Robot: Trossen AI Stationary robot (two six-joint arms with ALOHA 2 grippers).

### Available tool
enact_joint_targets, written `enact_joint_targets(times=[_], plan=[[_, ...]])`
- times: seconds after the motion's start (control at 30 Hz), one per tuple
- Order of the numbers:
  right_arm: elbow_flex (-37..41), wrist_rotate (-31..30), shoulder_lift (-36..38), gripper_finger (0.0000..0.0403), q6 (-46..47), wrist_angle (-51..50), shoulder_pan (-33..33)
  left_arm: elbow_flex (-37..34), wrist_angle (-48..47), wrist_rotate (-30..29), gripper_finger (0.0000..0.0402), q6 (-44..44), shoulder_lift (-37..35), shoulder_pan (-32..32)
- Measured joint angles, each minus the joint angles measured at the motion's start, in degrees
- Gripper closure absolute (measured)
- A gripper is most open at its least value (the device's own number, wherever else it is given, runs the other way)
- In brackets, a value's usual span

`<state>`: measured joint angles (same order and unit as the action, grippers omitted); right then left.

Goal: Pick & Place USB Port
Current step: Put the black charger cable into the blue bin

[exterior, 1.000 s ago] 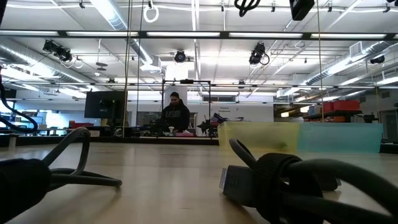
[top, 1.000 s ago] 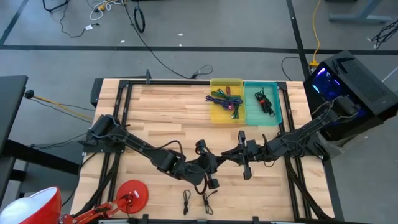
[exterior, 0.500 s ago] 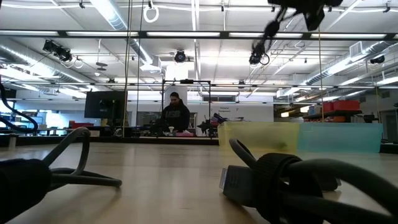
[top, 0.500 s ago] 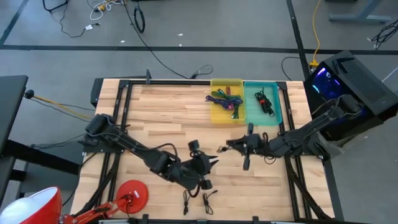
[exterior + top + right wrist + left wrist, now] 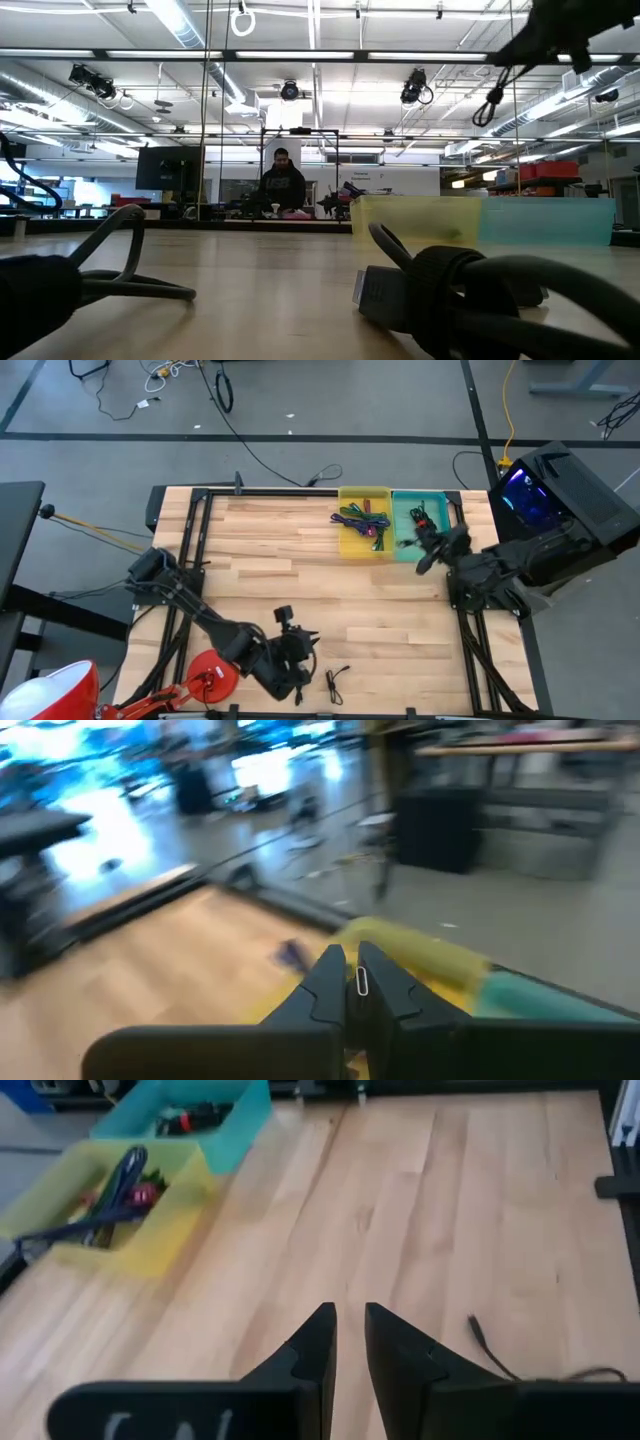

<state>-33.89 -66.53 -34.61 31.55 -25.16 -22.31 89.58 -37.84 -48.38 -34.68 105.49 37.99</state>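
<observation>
My right gripper hovers over the near edge of the teal bin, shut on a black USB cable whose loop dangles below it in the low view. My left gripper is partly open and empty, low over the table near its near edge. One black cable lies flat on the wood beside it and also shows in the left wrist view. The yellow bin holds purple and green cables. My right gripper pinches the cable's metal USB plug between its two fingers. The cable is lifted clear of the table, and its slack loop hangs below the fingers.
The yellow and teal bins stand side by side at the table's far edge. A bundled black cable with a plug and another cable lie close to the low camera. A red round base sits at the near left corner. A person stands far behind.
My right gripper has carried the cable from the table's middle toward the far right, ending over the teal bin. My left gripper has drawn back from the middle toward the near edge and somewhat left.
</observation>
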Motion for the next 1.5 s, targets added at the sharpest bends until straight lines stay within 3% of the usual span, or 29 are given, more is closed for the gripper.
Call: enact_joint_targets(times=[0.1,0.27,0.53,0.87,1.37,1.5], plan=[[0.0,-4.79,2.71,0.0393,2.65,-4.24,2.04,0.0,-1.55,0.16,0.034,-2.03,0.0,1.68],[0.0,-5.69,4.42,0.0393,5.6,-9.5,8.29,0.0,-1.42,0.13,0.034,-2.81,0.0,4.09],[0.0,5.3,4.11,0.0393,8.28,-17.1,24.66,0.0,-1.47,-0.02,0.034,-3.69,0.02,6.74],[0.0,18.79,-1.73,0.0393,1.34,-17.59,41.3,0.0,-1.45,-0.04,0.034,-3.26,0.04,7.57],[0.0,34.06,-14.46,0.0393,-7.22,-8.09,57.22,0.0,-1.53,-0.46,0.034,-3.18,0.07,7.57],[0.0,35.51,-15.81,0.0351,-8.47,-6.57,59.34,0.0,-2.04,-0.46,0.034,-3.08,0.07,7.59]])
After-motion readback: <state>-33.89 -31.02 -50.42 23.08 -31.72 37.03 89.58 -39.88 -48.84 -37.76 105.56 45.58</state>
